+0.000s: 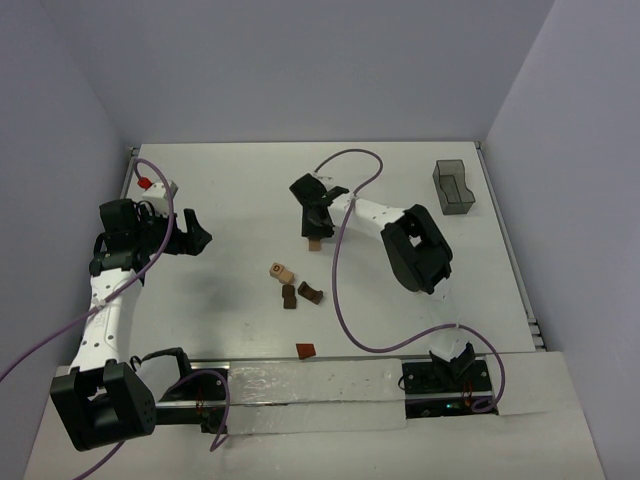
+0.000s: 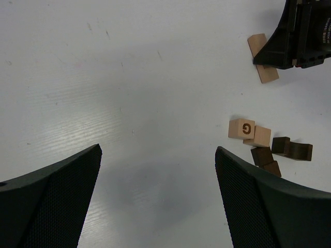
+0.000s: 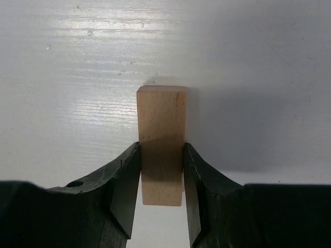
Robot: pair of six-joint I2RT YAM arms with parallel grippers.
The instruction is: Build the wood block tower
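Right gripper clamped on a tan block; left gripper spread wide.
We find the wood blocks for the tower lying unstacked in a loose cluster mid-table, between both grippers. One reddish-brown block lies apart, nearer the arm bases.

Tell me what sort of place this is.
Probably a robot lab test cell: a white table boxed in by plain grey walls, left arm and right arm bolted at its near edge, and small wood blocks scattered on it.
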